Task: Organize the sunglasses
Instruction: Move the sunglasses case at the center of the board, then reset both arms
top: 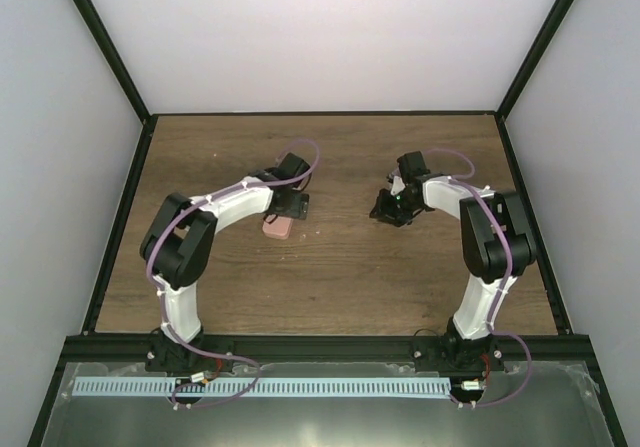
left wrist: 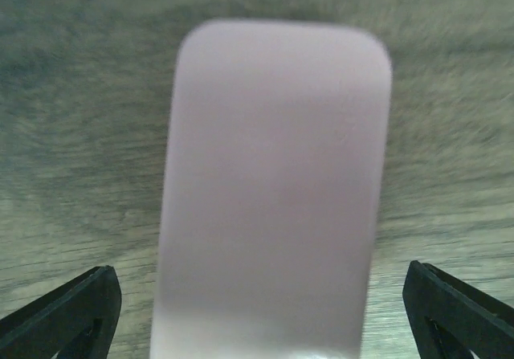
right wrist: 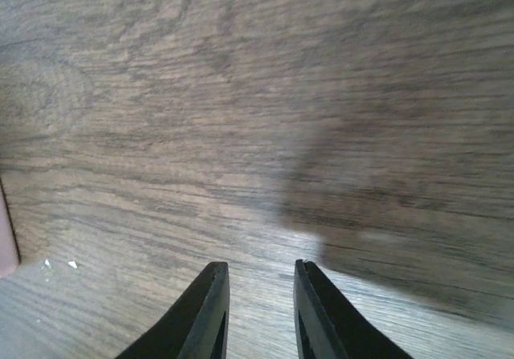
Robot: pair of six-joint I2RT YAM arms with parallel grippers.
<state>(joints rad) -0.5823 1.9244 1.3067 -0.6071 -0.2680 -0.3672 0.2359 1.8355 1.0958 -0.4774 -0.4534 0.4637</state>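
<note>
Pink case [left wrist: 273, 190] blurred, near end cut off; left hand [left wrist: 259, 269] seemingly not touching.

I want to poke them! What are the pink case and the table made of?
The pink case: probably smooth plastic or faux leather, matte with a faint sheen; blur hides its texture. The table: wood or wood-look laminate, showing brown grain lines, matte.

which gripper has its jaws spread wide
The left gripper: its fingers stand wide apart on either side of the pink case, clear of it. The right gripper shows only a narrow gap, over the table.
</note>
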